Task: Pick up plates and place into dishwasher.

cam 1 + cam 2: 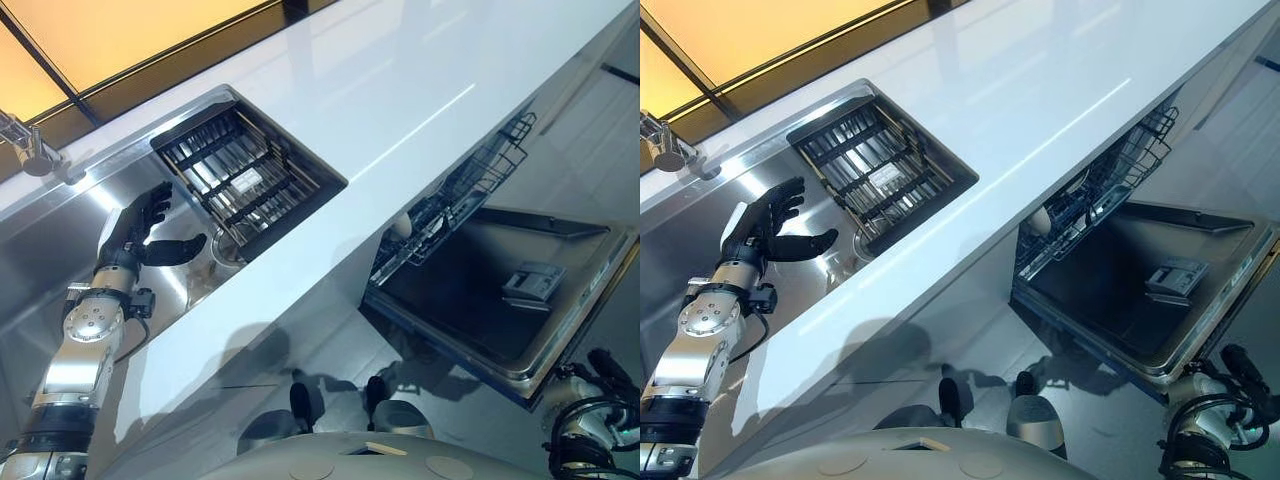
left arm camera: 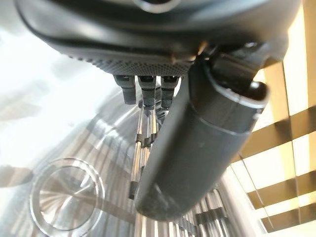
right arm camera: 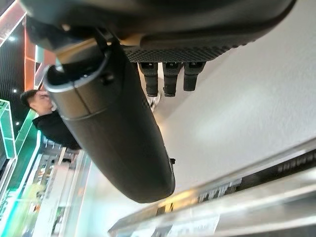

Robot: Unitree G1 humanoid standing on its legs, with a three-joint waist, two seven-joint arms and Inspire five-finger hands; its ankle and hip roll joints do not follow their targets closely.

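Left hand (image 1: 140,228) at left of frame, over sink (image 1: 60,215), fingers spread, holding nothing, beside dark rack (image 1: 245,180) (likely reaching there for plates; none clearly visible). Right hand (image 1: 612,375) lower right, fingers straight, empty, near open dishwasher (image 1: 500,290)

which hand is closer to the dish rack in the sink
Left. The left hand hovers open over the sink just beside the dish rack; the right hand hangs low by the open dishwasher door.
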